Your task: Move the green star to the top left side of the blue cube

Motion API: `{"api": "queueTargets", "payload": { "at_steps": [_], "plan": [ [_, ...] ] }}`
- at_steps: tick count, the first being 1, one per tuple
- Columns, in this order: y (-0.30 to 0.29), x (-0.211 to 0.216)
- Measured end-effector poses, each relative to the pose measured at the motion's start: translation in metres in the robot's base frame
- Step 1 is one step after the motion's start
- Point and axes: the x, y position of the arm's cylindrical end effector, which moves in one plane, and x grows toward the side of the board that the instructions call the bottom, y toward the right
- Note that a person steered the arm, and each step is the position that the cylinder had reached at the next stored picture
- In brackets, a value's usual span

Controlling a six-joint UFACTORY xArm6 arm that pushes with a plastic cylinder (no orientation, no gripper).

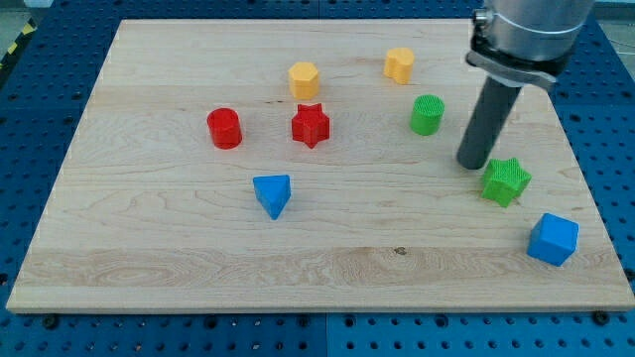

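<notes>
Wooden board (149, 248) on blue perforated table (30, 129), my tip (473, 165) beside green star (506, 181)

Blocks: two red (224, 128), two yellow (304, 79), two green (428, 114), two blue (272, 193).

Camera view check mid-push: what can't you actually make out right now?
- Whether my tip touches the green star: too close to tell.
- The arm above the rod: cut off by the view's top edge.
- The blue cube far faces: hidden by itself.
</notes>
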Motion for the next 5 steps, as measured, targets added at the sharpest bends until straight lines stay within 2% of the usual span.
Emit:
{"api": "queueTargets", "payload": {
  "at_steps": [1,2,5],
  "plan": [
    [0.021,0.023],
    [0.021,0.023],
    [-0.005,0.043]
  ]
}}
